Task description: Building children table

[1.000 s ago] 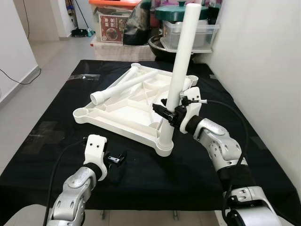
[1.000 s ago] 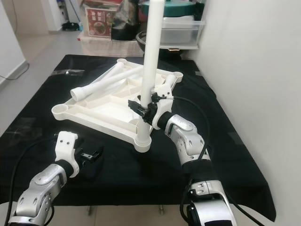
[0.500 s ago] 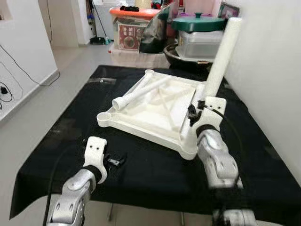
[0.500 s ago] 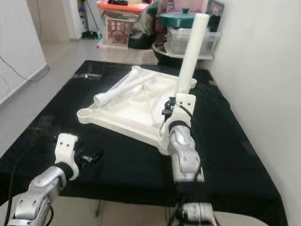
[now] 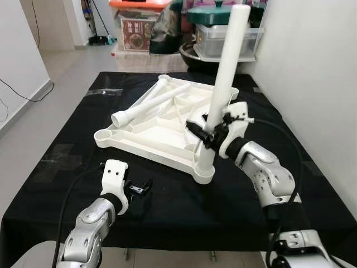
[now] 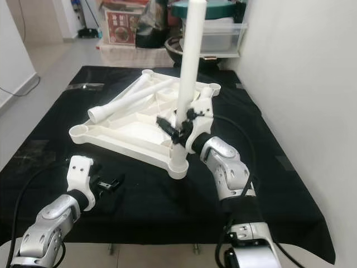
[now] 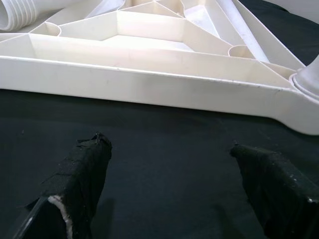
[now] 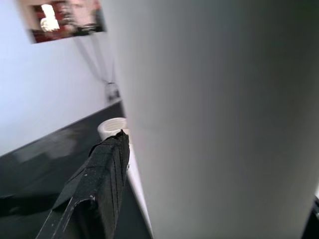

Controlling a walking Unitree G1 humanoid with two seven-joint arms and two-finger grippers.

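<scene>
A white plastic tabletop (image 5: 146, 135) lies upside down on the black table (image 5: 61, 167). One white leg (image 5: 225, 72) stands almost upright in its near right corner socket (image 5: 204, 172). My right gripper (image 5: 203, 133) is shut on this leg low down, just above the socket. The leg's side fills the right wrist view next to one black finger (image 8: 94, 189). Two loose white legs (image 5: 146, 104) lie across the tabletop's far left. My left gripper (image 5: 139, 188) hovers open over the black table in front of the tabletop's near edge (image 7: 149, 87), holding nothing.
Storage boxes (image 5: 136, 28), a pot with a green lid (image 5: 215, 15) and a clear tub (image 5: 223, 42) crowd the floor beyond the table. A white wall (image 5: 312, 84) runs close along the right. Open floor lies to the left.
The camera has swung and the whole picture shifted. The upright leg leaned right half a second ago and now stands nearer vertical, my right gripper still on it. My left gripper has stayed low and open.
</scene>
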